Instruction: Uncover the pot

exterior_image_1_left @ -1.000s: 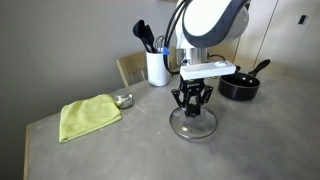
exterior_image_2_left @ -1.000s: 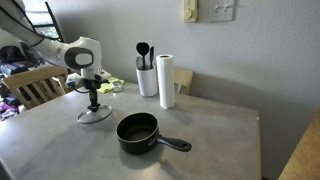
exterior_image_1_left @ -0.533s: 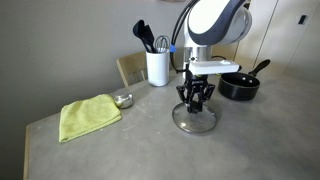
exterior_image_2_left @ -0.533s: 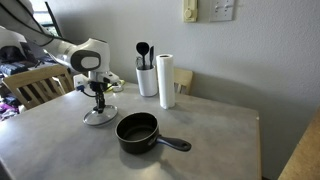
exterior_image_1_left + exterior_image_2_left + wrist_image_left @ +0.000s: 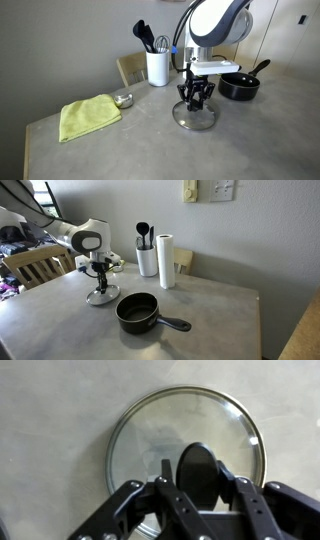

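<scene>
The black pot (image 5: 240,86) with its long handle stands open on the grey table, also in an exterior view (image 5: 138,312). Its round glass lid (image 5: 195,118) sits low on the table beside the pot, apart from it, and also shows in an exterior view (image 5: 102,297). My gripper (image 5: 195,100) points straight down over the lid and is opening around the lid's black knob (image 5: 200,468). In the wrist view the fingers (image 5: 200,482) flank the knob, with the glass (image 5: 150,430) beneath them.
A yellow-green cloth (image 5: 88,116) and a tiny metal bowl (image 5: 123,99) lie near the table's edge. A white utensil holder (image 5: 147,260) and a paper towel roll (image 5: 166,261) stand by the wall. A wooden chair (image 5: 35,268) is behind the table.
My gripper has carried the lid a short way sideways toward the pot and slightly lower. It has barely moved in the last half second.
</scene>
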